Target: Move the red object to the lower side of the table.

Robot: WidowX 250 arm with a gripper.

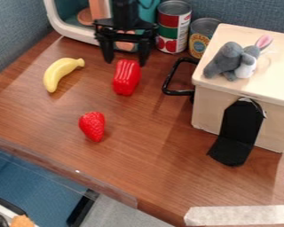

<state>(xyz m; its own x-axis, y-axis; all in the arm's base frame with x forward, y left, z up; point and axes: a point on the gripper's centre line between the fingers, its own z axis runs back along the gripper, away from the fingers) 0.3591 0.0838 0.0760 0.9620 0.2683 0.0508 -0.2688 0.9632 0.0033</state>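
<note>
Pepper, red: laid on the counter just in front of the claw, which is spread wide, presumably so its sides can be gripped. Strawberry, also red: set farther from the claw.

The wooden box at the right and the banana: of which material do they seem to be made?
The box looks like pale, unpainted wood with a smooth matt finish; its even tan surface suggests this. The banana seems to be plastic with a slight sheen, judging by its smooth, uniform yellow surface, though painted foam is possible.
</note>
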